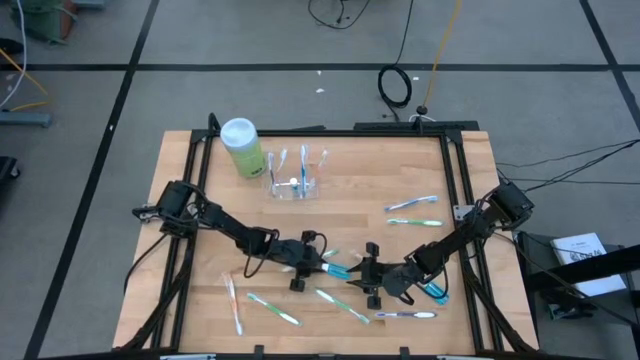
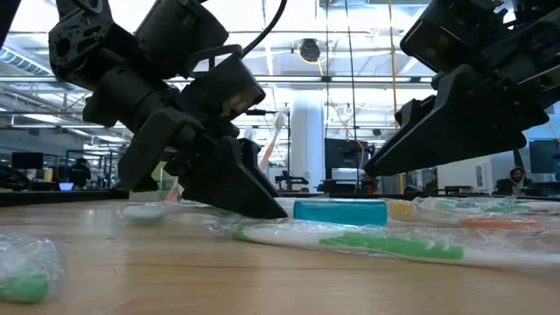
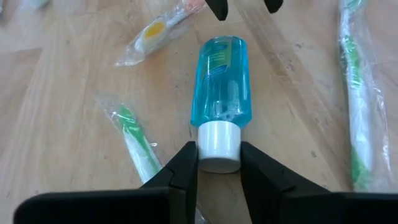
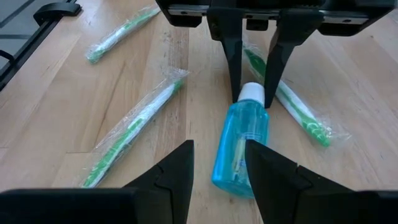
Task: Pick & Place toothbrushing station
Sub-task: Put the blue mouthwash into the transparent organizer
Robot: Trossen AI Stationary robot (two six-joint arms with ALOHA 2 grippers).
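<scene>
Grey tiled floor, bright open room.

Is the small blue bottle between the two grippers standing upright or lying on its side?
Lying on its side. The blue bottle rests lengthwise on the table, its white cap between the left gripper's fingers.

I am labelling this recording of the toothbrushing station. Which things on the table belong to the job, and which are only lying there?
Belonging to the job:
- small blue bottle, its white cap between the left pincer fingers
- wrapped toothbrushes scattered on the table
- clear holder with upright brushes
- right pincer, open around the bottle's base

Just lying about:
- light-green bottle with white cap
</scene>
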